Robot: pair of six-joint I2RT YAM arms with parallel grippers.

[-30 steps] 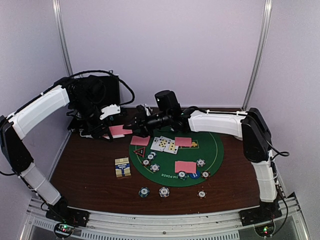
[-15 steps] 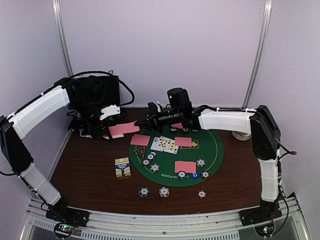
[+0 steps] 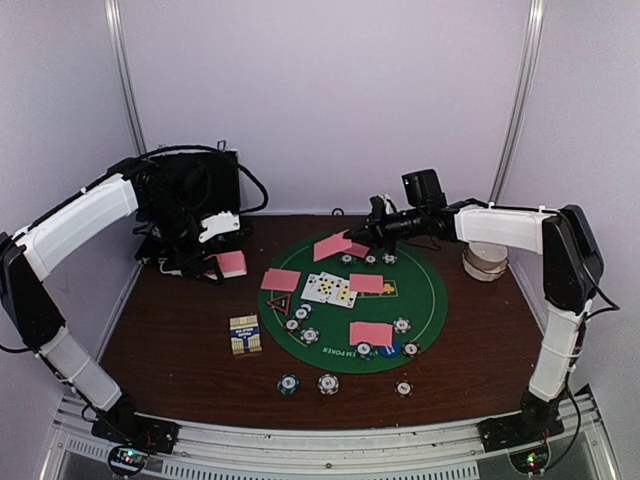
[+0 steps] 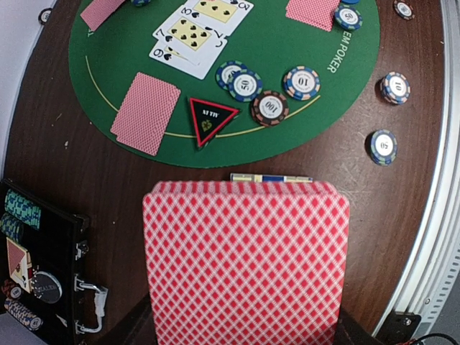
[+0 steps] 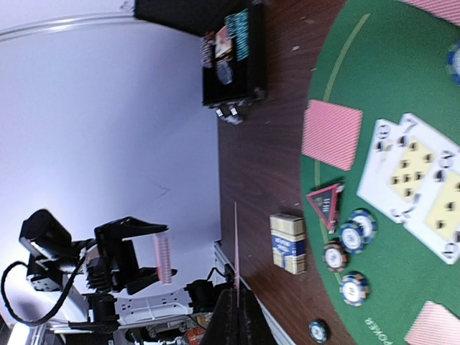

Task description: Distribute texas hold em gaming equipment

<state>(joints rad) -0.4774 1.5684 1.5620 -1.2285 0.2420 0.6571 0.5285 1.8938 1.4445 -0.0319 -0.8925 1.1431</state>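
My left gripper (image 3: 216,266) is shut on a deck of pink-backed cards (image 4: 246,262) at the table's left, beside the green mat (image 3: 425,300). The deck fills the lower left wrist view and hides the jaws. My right gripper (image 3: 360,237) hovers over the mat's far edge, shut on a single pink-backed card (image 3: 333,246), which shows edge-on (image 5: 235,244) in the right wrist view. On the mat lie face-up cards (image 3: 330,289), face-down cards (image 3: 371,333), the black-red triangle marker (image 4: 210,119) and several poker chips (image 4: 270,108).
An open black case (image 3: 195,195) stands at the back left behind the left gripper. A yellow-blue card box (image 3: 245,334) lies left of the mat. Three chips (image 3: 328,383) sit on the wood near the front. A white roll (image 3: 487,262) sits at the right.
The right gripper shut on one card from the left gripper's deck and carried it right, over the mat's far edge. The left gripper stayed in place with the deck.
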